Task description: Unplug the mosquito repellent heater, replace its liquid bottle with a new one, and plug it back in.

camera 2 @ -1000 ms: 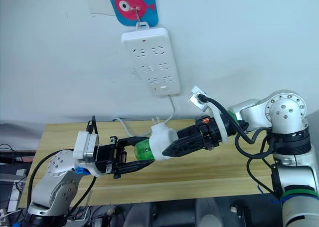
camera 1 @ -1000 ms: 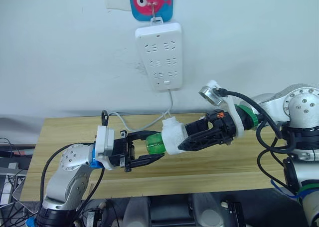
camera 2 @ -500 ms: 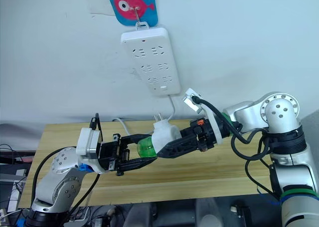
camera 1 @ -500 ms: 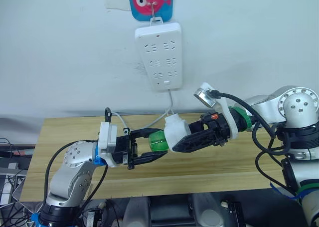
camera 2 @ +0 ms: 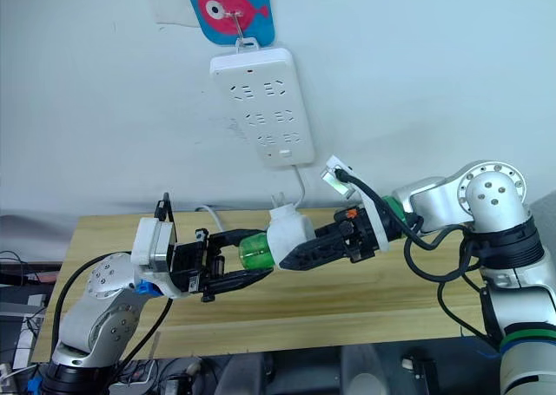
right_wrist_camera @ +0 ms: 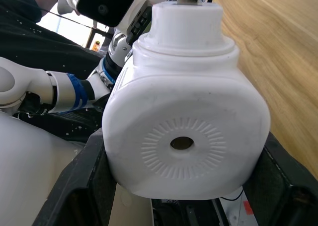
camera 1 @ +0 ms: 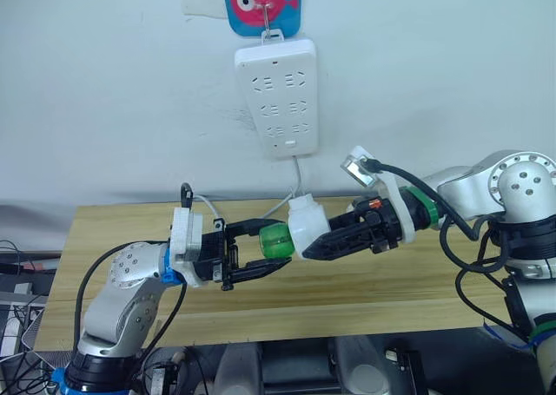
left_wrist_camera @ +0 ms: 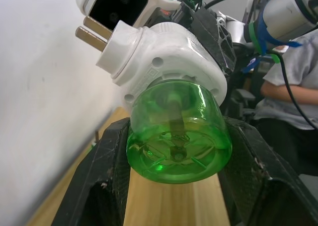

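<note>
The white mosquito repellent heater (camera 1: 306,224) hangs above the wooden table (camera 1: 391,282), with my right gripper (camera 1: 313,239) shut on its body. Its vent hole (right_wrist_camera: 182,143) faces the right wrist camera, between the black fingers (right_wrist_camera: 87,181). Two metal prongs (left_wrist_camera: 94,31) point up toward the wall. A green translucent liquid bottle (camera 1: 274,241) sticks out of the heater toward my left arm, with a dark wick visible inside (left_wrist_camera: 174,121). My left gripper (camera 1: 276,247) is shut on this bottle, one finger (left_wrist_camera: 112,176) on either side.
A white multi-socket power strip (camera 1: 276,95) hangs on the wall below a blue fish hook plate (camera 1: 261,4); its white cable (camera 1: 261,211) trails down to the table. A seated person (left_wrist_camera: 293,102) is across the table from the wall.
Heater and bottle have stayed at about the same height between the two grippers. My left wrist and my right arm have hardly moved.
</note>
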`<state>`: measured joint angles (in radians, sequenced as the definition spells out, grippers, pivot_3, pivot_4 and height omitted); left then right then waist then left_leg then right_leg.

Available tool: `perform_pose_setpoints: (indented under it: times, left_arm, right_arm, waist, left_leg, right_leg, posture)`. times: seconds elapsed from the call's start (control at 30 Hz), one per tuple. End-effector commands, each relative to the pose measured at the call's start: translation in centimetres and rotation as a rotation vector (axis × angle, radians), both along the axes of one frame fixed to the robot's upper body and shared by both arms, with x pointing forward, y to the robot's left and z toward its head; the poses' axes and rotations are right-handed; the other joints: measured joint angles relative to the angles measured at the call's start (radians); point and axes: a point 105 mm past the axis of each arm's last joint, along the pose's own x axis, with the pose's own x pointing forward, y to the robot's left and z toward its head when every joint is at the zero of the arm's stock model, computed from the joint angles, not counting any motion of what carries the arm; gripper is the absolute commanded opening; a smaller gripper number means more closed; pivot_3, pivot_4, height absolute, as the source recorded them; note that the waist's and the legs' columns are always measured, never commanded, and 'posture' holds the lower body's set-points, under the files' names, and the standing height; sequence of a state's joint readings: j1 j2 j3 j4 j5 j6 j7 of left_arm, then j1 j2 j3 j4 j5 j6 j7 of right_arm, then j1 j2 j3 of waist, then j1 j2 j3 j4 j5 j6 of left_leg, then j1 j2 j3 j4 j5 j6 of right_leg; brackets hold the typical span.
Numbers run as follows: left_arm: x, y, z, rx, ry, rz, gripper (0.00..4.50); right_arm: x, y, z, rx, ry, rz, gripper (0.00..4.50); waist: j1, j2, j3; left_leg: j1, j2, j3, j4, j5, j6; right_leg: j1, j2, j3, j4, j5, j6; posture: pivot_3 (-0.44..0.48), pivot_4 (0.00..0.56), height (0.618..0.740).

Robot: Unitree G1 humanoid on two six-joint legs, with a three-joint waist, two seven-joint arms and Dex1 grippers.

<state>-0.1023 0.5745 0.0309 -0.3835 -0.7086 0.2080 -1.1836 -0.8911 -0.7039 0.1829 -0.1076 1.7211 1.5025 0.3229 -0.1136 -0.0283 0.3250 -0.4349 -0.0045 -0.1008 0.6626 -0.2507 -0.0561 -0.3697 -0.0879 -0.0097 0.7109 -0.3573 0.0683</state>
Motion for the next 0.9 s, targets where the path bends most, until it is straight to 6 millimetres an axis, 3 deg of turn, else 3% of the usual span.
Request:
perform_pose_setpoints:
  times: [0.03,0.23,0.4,0.9]
  left_arm:
    - [-0.1,-0.4,-0.1,0.010,0.038,-0.004,2.61]
    - [-0.4,-0.4,-0.2,0.018,0.057,-0.023,4.47]
    - [-0.2,0.0,-0.6,0.065,-0.021,-0.001,4.50]
    - [1.0,2.2,-2.3,0.243,0.004,0.163,4.50]
  right_arm:
    - [-1.7,0.7,2.6,0.119,-0.028,0.108,2.99]
    - [-1.8,0.7,2.7,0.123,-0.026,0.105,2.99]
    - [-1.8,0.6,2.6,0.116,-0.024,0.098,2.99]
    - [-0.6,-1.5,2.6,0.015,-0.124,-0.018,2.99]
  waist:
    - [0.000,0.000,0.000]
    - [-0.001,0.000,0.000]
    - [0.000,0.000,0.000]
    - [-0.001,0.000,0.000]
  left_leg:
    - [0.000,0.000,0.000,0.000,0.000,0.000]
    - [0.000,0.000,0.000,-0.001,0.000,0.000]
    - [0.000,0.000,0.000,-0.001,0.000,0.000]
    - [-0.001,0.000,0.000,-0.002,0.000,0.000]
  right_leg:
    - [0.000,0.000,0.000,0.000,0.000,0.000]
    - [0.000,0.000,0.000,-0.001,0.000,0.000]
    - [0.000,0.000,0.000,-0.002,0.000,0.000]
    - [0.000,0.000,0.000,-0.004,0.000,0.000]
  posture:
    - [-0.190,0.322,0.740]
    - [-0.190,0.324,0.740]
    - [-0.190,0.325,0.740]
    - [-0.225,0.303,0.740]
